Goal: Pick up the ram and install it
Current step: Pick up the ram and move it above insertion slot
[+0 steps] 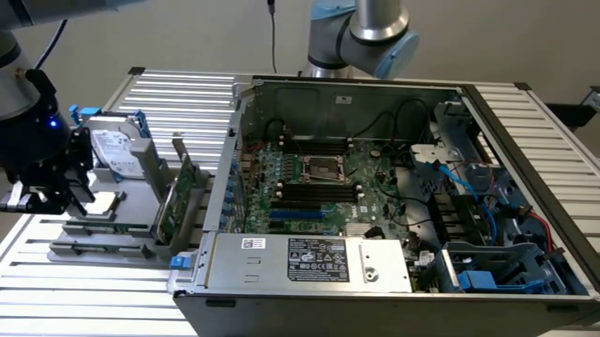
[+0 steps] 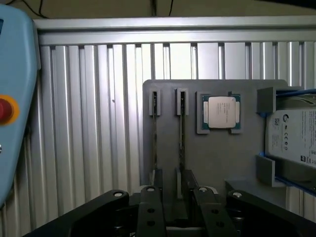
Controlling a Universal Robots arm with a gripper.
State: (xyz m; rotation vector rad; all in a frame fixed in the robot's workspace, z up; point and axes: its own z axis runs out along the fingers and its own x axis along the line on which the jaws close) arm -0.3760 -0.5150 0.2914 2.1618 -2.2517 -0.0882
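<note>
Two ram sticks stand on edge in slots of a grey holder (image 2: 217, 163), one (image 2: 181, 129) between my fingers' line and the other (image 2: 155, 129) beside it. My gripper (image 2: 177, 200) hovers over the near end of the holder and is open, with one black finger (image 2: 150, 207) on each side of the gap and nothing held. In the exterior view the gripper (image 1: 42, 196) hangs over the holder (image 1: 103, 242) at the exterior view's left, outside the open computer case (image 1: 375, 196). The motherboard's dark memory slots (image 1: 319, 189) lie beside the processor socket.
On the holder also sit a processor chip (image 2: 220, 112), a silver hard drive with blue rails (image 2: 294, 136) (image 1: 117, 149) and a wide green expansion card (image 1: 183, 191). A light blue device with a red button (image 2: 15, 98) is at the side. Everything rests on a ribbed metal table (image 2: 94, 123).
</note>
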